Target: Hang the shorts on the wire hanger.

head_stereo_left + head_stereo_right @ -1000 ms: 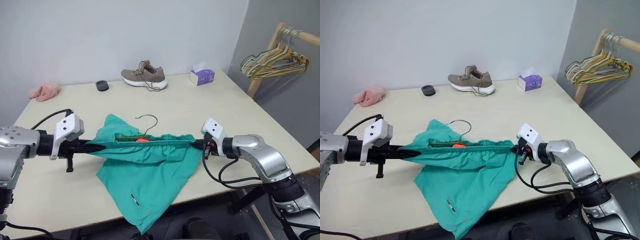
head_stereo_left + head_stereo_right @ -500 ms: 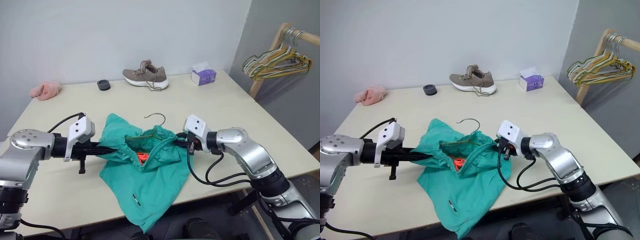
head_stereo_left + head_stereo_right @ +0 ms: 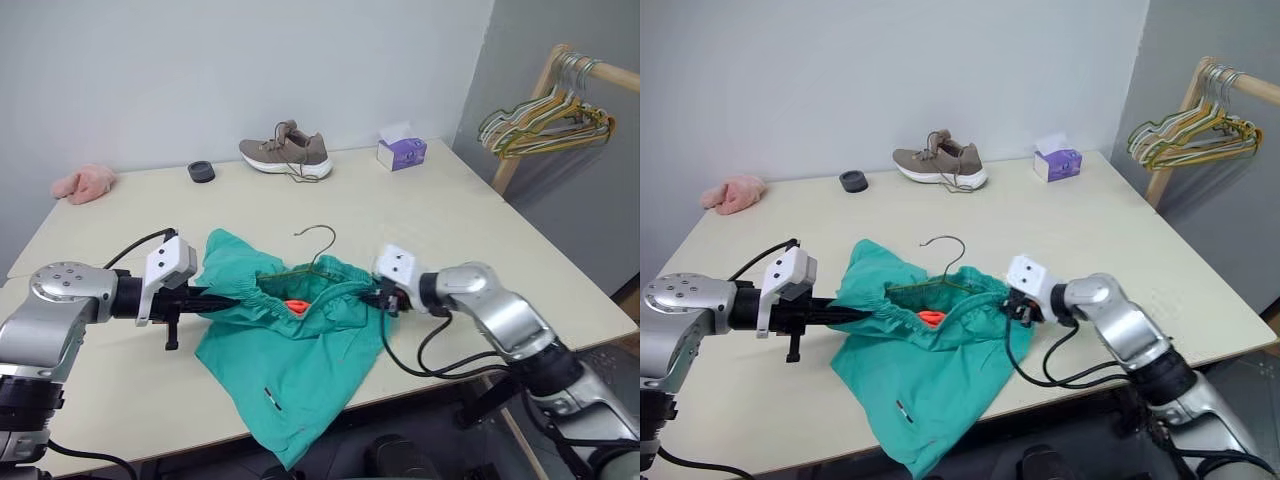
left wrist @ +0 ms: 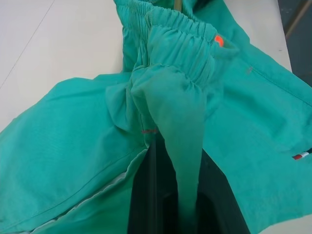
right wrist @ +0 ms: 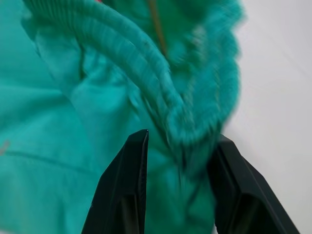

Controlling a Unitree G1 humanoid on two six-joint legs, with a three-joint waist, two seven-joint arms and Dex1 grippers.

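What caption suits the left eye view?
The left end effector holds, and the right one is part open around, green shorts around a wire hanger on a table.

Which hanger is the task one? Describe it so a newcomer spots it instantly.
On the table, find the shorts near the front edge. The wire hanger lies in their waistband, hook poking out toward the shoe. It is single, unlike the bunch of hangers on the rack.

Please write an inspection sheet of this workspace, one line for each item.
Surface: beige table, bare at right.
Job's things: teal-green fabric shorts bunched at the near edge; thin wire hanger inside the waistband, hook out.
Clutter: brown shoe, purple tissue box, pink cloth, black round object.
Grippers: left gripper shut on waistband; right gripper open around waistband.
Cables: black, at both wrists.
Surroundings: wooden rack of hangers.
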